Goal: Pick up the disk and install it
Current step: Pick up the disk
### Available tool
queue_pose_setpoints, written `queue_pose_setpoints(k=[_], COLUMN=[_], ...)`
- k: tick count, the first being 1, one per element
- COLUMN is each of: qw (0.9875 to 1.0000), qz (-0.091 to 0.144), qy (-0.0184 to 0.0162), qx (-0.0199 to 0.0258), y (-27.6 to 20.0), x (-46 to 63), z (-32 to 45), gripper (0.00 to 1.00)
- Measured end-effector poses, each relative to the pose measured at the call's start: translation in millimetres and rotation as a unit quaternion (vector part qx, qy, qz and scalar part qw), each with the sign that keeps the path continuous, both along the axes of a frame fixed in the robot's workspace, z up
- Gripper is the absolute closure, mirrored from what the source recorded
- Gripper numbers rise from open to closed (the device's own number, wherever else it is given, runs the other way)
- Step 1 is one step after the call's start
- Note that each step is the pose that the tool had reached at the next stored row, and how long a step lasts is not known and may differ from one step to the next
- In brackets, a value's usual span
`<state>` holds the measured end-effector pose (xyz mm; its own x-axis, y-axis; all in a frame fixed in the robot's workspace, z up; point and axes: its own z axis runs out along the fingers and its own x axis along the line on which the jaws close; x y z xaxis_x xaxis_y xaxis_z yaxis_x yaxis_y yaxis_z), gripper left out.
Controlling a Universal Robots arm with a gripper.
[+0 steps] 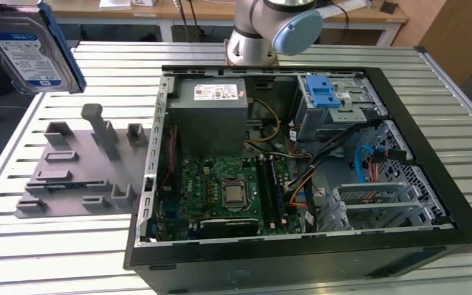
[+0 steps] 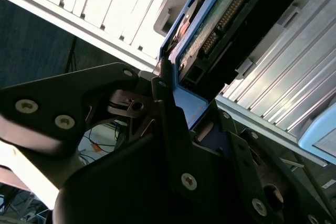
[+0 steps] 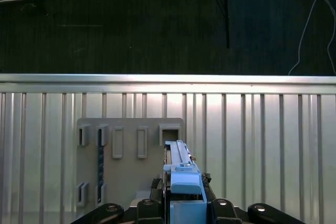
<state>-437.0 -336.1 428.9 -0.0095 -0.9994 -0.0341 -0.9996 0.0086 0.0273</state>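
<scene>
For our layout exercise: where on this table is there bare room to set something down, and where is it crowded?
Bare slats show between the grey fixture plate and the exterior view's bottom left corner, and at the exterior view's right of the computer case. Inside the case, cables and a motherboard crowd it. The gripper holds the disk.
</scene>
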Motion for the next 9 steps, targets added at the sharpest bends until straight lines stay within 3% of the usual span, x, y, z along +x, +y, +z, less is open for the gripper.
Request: queue_pose_setpoints(k=[9], qw=[1.0], qz=[0.0], qy=[0.0], qx=[0.0], y=[0.0], x=[0.0], z=[12.8], gripper=[0.64])
